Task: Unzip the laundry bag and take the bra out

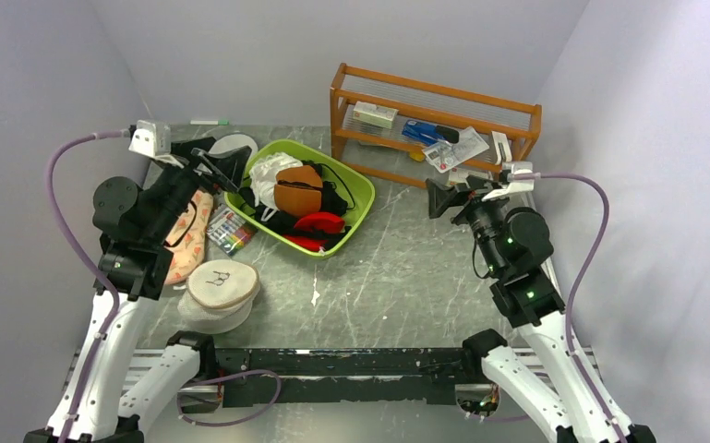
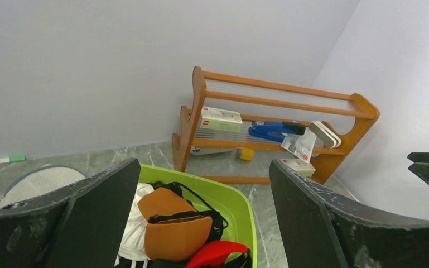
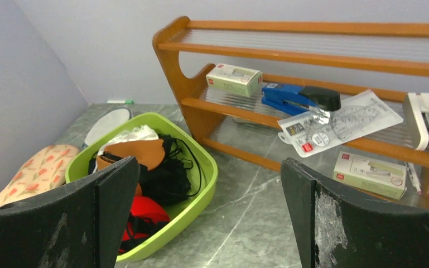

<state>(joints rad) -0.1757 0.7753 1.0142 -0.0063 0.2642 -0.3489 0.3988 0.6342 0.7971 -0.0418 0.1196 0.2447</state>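
White mesh with a cream lid bearing a black squiggle, the round drum-shaped laundry bag (image 1: pixel 222 291) sits on the grey marbled worktop (image 1: pixel 397 277), to the near left of the lime-green plastic basin (image 1: pixel 355 217). The left pincer (image 1: pixel 222 164) hovers spread wide at the basin's far-left rim. The right pincer (image 1: pixel 451 197), equally spread, hangs to the basin's right.

Wide bare desk (image 1: pixel 406 277) at centre and near right, between bin (image 1: pixel 362 198) and near edge. Crowded on the left: bag (image 1: pixel 223 286) near the edge, open from above and from the right, floral cloth (image 1: pixel 189 235) just behind it, small box (image 1: pixel 231 231) between cloth and bin. Blocked at back right by rack (image 1: pixel 434 97), near right tool (image 1: pixel 445 196).
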